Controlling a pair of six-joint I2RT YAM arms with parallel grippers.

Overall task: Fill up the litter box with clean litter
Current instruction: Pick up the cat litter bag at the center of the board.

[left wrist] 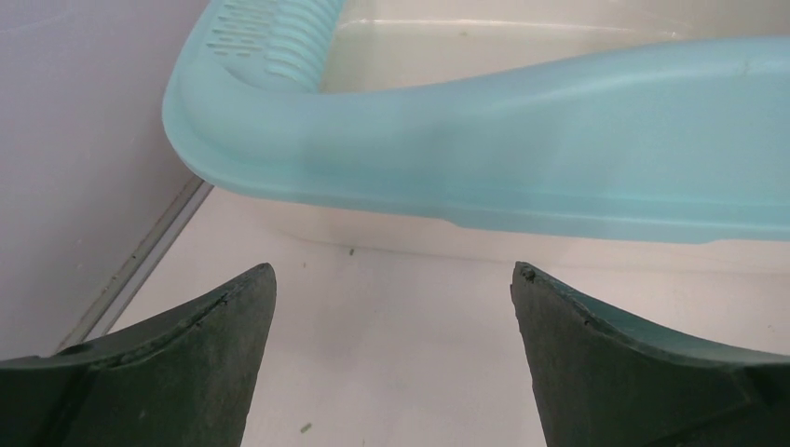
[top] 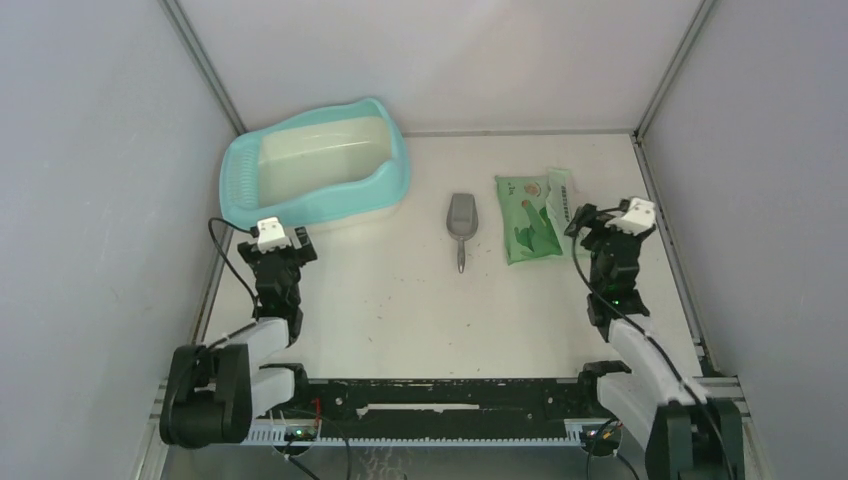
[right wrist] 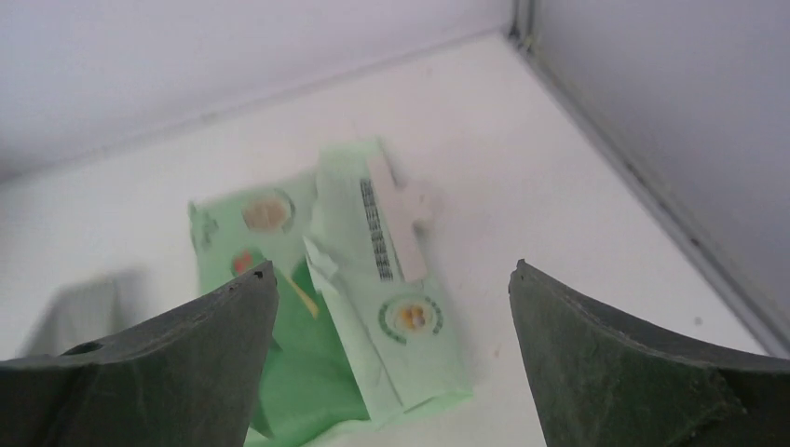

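Note:
The light turquoise litter box [top: 395,170] stands at the back left, its cream inside bare; its near rim fills the left wrist view [left wrist: 559,158]. My left gripper [top: 283,238] is open and empty just in front of that rim [left wrist: 391,279]. A flat green printed bag [top: 528,216] lies at the right. My right gripper [top: 597,218] is open and empty beside the bag's right edge; in the right wrist view the bag [right wrist: 373,307] lies below and between the fingers [right wrist: 391,279]. No loose litter granules show apart from a few specks on the table.
A grey metal scoop [top: 461,220] lies on the white table [top: 400,300] between box and bag, handle toward me. Grey walls close in left, right and back. A metal rail [top: 690,300] runs along the right edge.

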